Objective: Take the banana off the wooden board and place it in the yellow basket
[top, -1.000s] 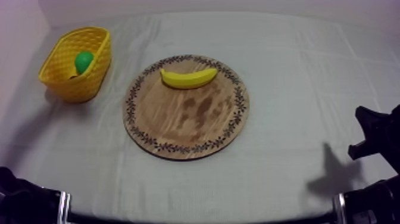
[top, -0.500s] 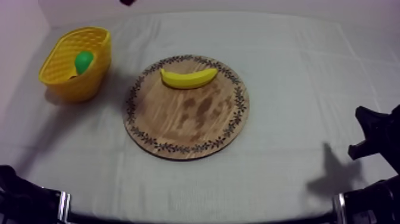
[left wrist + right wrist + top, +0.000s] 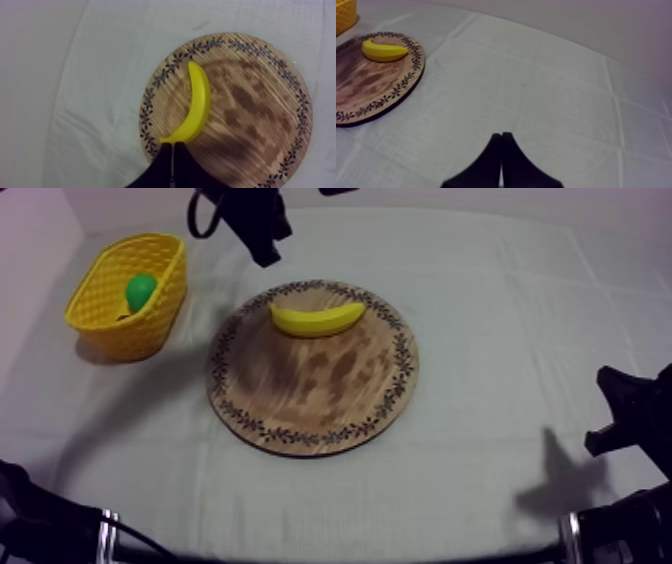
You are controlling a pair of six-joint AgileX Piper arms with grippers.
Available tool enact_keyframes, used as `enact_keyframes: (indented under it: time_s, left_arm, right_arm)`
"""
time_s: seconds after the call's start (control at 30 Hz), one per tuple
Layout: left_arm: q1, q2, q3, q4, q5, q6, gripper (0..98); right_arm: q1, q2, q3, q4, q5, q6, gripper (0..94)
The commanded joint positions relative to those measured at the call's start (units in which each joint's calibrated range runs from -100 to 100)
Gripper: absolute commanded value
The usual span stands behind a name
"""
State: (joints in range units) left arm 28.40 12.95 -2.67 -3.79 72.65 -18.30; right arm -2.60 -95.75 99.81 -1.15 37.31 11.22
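Two grippers, and both are closed on nothing. The left gripper (image 3: 172, 146) has its fingers pressed together into a narrow wedge. In its own wrist view the tip hangs just at one end of the banana (image 3: 196, 106); whether it touches I cannot tell. From above, that gripper (image 3: 266, 250) hangs over the far side of the table, between the yellow basket (image 3: 150, 328) and the wooden board (image 3: 310, 403). The banana lies curved on the far part of the board, touching no other fruit. A green fruit (image 3: 141, 291) sits inside the basket at the far left. The right gripper (image 3: 501, 136), fingers likewise together, sits low at the near right over bare cloth (image 3: 546, 85), well apart from the board. The grey-white cloth is creased in straight fold lines, and a pale wall (image 3: 450, 198) rises behind the table's far edge.
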Motion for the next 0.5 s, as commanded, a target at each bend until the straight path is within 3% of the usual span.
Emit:
enact_keyframes:
  time_s: [0.0, 0.2, 0.47]
  left_arm:
    - [0.10, 1.10, -0.65, 0.10, -0.62, 0.16, 0.0]
    - [0.10, 3.24, -1.59, 0.03, -2.82, -0.17, 0.0]
    - [-0.83, 4.42, -0.54, 0.70, -3.17, -4.14, 0.0]
  right_arm:
    - [0.00, 0.00, -0.03, 0.00, -0.05, -0.01, 0.3]
    - [0.00, 0.00, -0.03, 0.00, -0.05, -0.01, 0.3]
    - [0.00, 0.00, -0.03, 0.00, -0.05, -0.01, 0.3]
